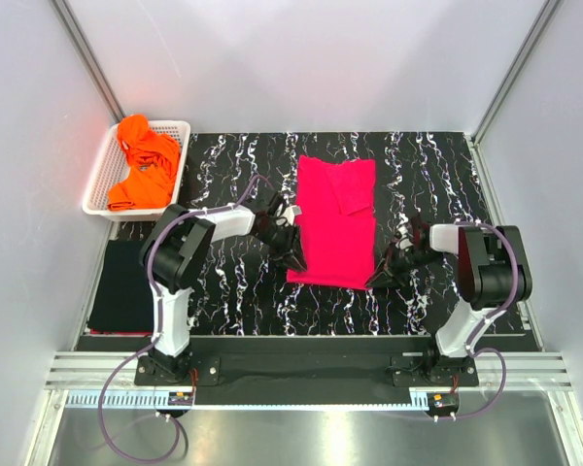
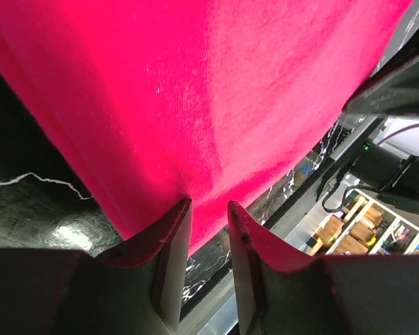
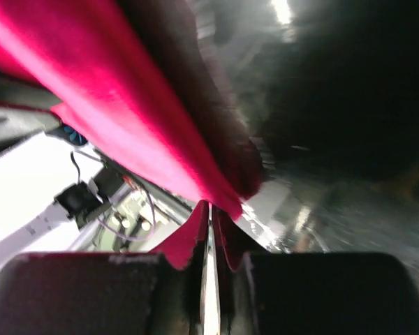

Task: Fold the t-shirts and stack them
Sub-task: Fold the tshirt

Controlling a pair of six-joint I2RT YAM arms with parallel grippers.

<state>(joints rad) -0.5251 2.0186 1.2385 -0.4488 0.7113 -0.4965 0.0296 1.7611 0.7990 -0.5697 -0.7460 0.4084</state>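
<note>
The hot pink t-shirt lies folded into a long strip on the mat, with a sleeve turned over at its far right. My left gripper is at its near left corner, and my right gripper is at its near right corner. In the left wrist view the fingers stand a narrow gap apart, with the pink cloth at their tips. In the right wrist view the jaws are almost shut on the pink cloth's edge. Orange t-shirts lie in the basket. A black folded t-shirt lies at the near left.
The white lattice basket stands at the far left, beside the black white-veined mat. White walls close in the back and both sides. The arm bases sit on the rail at the near edge.
</note>
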